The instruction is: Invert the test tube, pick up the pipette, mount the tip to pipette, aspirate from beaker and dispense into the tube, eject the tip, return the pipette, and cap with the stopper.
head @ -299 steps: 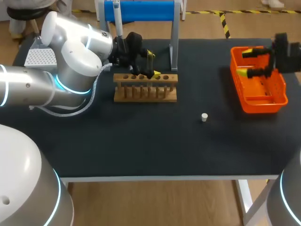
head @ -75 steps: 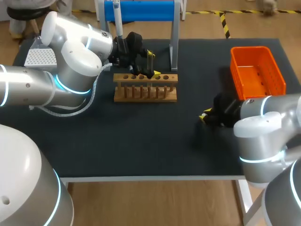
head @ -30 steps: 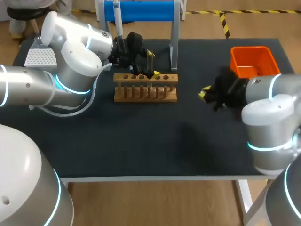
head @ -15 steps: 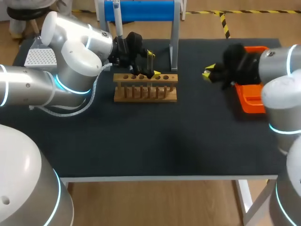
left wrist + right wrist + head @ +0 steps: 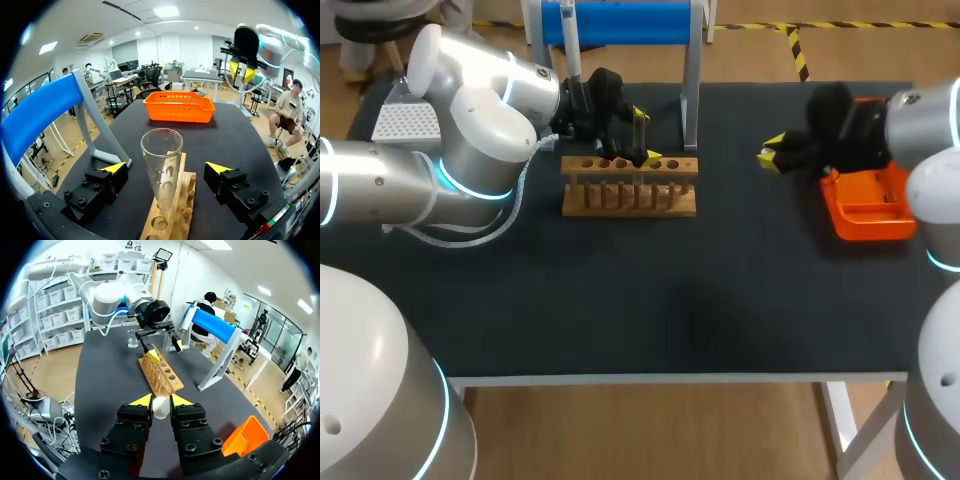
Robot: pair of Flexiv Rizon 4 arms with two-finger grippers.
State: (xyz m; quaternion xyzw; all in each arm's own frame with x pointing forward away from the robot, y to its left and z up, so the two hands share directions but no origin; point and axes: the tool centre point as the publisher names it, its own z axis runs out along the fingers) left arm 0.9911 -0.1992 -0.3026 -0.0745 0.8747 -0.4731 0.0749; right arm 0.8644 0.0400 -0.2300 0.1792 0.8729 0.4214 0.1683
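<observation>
Standing mouth-up in the wooden rack, the test tube looks clear.

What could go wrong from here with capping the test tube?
1. The right gripper pinches the small stopper at its very tips only; it might slip out mid-air.
2. The left gripper stands open around the test tube, not touching it, so pressing the stopper in could tilt the tube in the wooden rack.

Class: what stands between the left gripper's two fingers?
A glass test tube, upright in the wooden rack, stands between the open fingers of the left gripper, touching neither, seen in the left wrist view.
</observation>
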